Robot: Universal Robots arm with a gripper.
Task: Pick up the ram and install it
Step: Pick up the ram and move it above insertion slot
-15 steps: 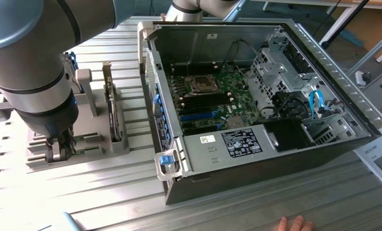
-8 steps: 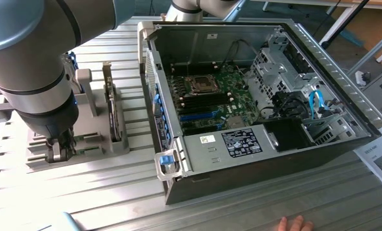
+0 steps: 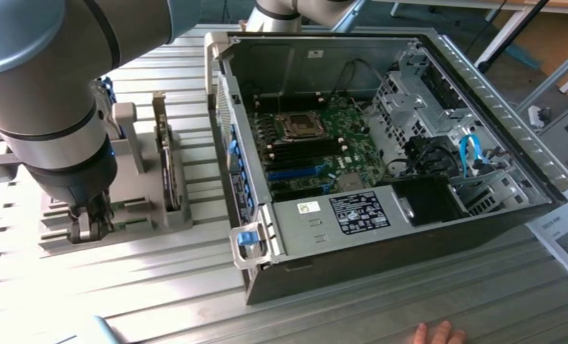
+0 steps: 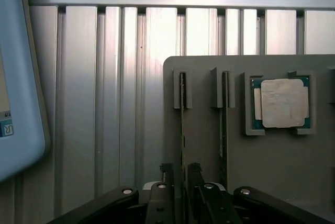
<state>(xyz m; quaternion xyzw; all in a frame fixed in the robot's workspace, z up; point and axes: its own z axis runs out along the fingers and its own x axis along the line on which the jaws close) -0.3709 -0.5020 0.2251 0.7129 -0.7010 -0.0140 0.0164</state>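
- My tool [image 4: 180, 176] is low over the gray holder [image 4: 204, 145] on the tabletop [image 4: 78, 103].
- The ram [image 4: 182, 119] stands on its thin edge in a slot of the holder. It runs right between my tool's two fingers [image 4: 167, 178].
- The fingers are apart, one on each side of the ram. I think I see a thin gap on each side, so I judge they are not squeezing yet.
- To do this grab well, I want the ram in the middle of the gap. Then both fingers touch it at the same time and it does not tip.
- I should squeeze softly. The ram is thin and I think it could bend or crack.
- A second stick [image 4: 224, 124] stands in the next slot, between my ram and the square chip [image 4: 282, 103]. My tool must not bump it.
- The ram should come straight up out of its slot, not at a slant, or it may jam.
- In the exterior view the open case [image 3: 360, 215] sits well apart from the tool [image 3: 88, 228].
- A hand [image 3: 441, 333] rests near the case, so I go slow.
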